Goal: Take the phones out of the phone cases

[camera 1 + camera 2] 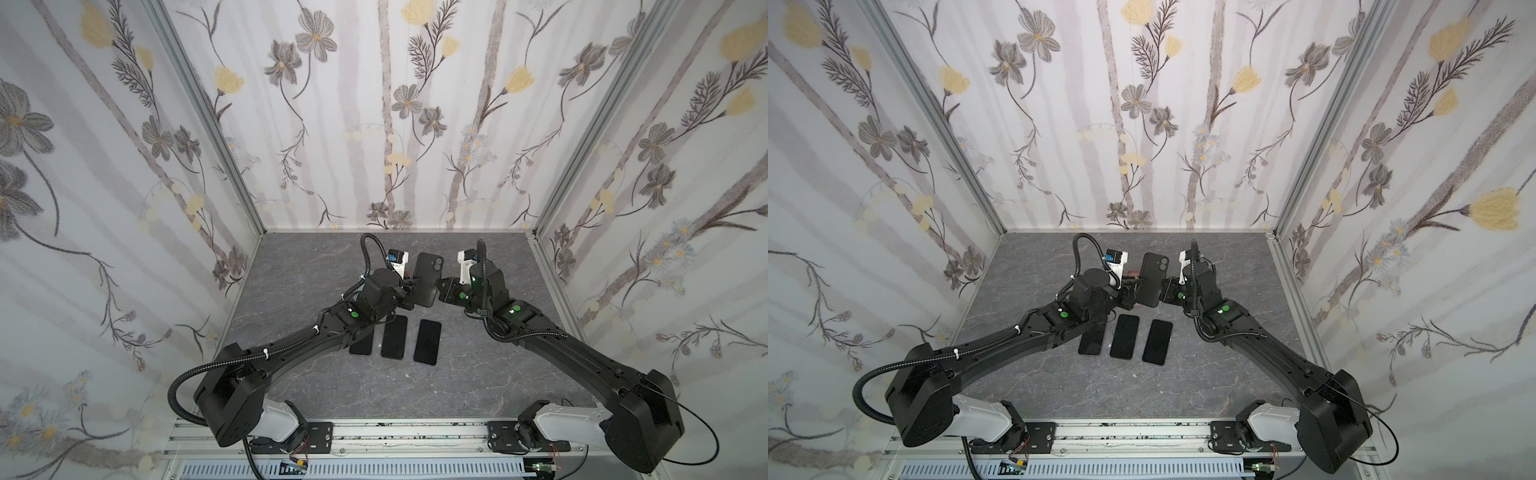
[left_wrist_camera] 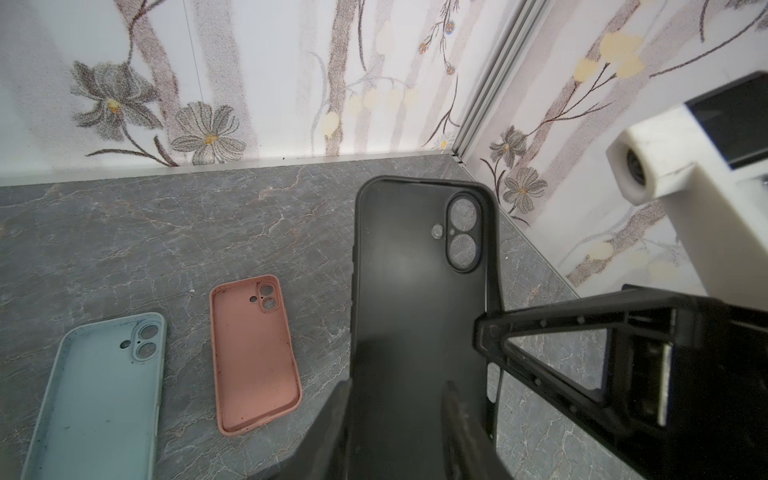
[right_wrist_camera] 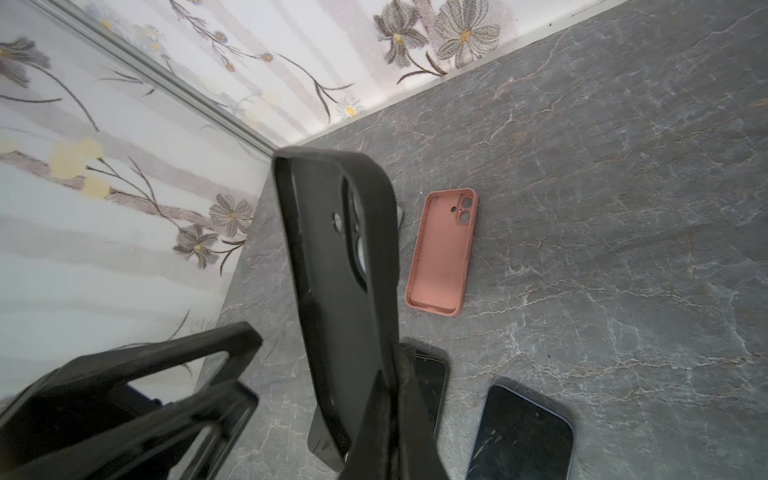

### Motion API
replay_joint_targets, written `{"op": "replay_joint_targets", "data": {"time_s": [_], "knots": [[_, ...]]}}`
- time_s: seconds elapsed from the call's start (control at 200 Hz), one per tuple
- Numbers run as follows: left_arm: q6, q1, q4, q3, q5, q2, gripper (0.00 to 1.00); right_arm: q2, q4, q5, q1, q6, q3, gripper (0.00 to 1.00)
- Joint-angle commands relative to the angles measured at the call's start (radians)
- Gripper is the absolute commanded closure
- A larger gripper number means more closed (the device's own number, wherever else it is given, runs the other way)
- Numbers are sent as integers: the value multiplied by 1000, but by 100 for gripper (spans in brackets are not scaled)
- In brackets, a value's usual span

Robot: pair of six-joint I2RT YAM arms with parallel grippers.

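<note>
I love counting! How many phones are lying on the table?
3, in a row: left phone partly under the left arm, middle phone, right phone. None seems hidden.

Leftmost phone (image 1: 362,345) half under the left arm (image 1: 291,345), pale blue case (image 2: 99,395) cut off at edge

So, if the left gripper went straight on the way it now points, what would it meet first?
Most likely the black phone case: it stretches ahead inside the open left gripper, while the right gripper pinches its edge. Beyond it lies table; depth is unclear.
</note>
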Motion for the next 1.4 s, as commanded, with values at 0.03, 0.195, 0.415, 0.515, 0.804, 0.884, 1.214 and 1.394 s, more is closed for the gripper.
{"op": "replay_joint_targets", "data": {"time_s": [0.03,0.195,0.415,0.515,0.804,0.884,1.214,1.394], "knots": [[16,13,19,-17,-47,-8,38,30,-60,120,-9,11,29,100],[-33,78,-69,12,-15,28,26,67,-146,214,-41,-40,59,100],[-133,199,-124,33,139,97,0,132,-183,63,-141,-106,104,100],[-143,250,-115,21,204,111,0,219,-256,51,-154,-113,170,100],[-124,286,-21,-4,321,154,0,438,-324,-5,-175,-127,315,100],[-139,291,61,-34,370,159,0,496,-330,-37,-185,-143,362,100],[-135,292,113,-26,422,185,0,695,-370,-158,-231,-209,498,100],[-125,292,114,-27,423,181,0,760,-374,-182,-243,-217,538,100]]}}
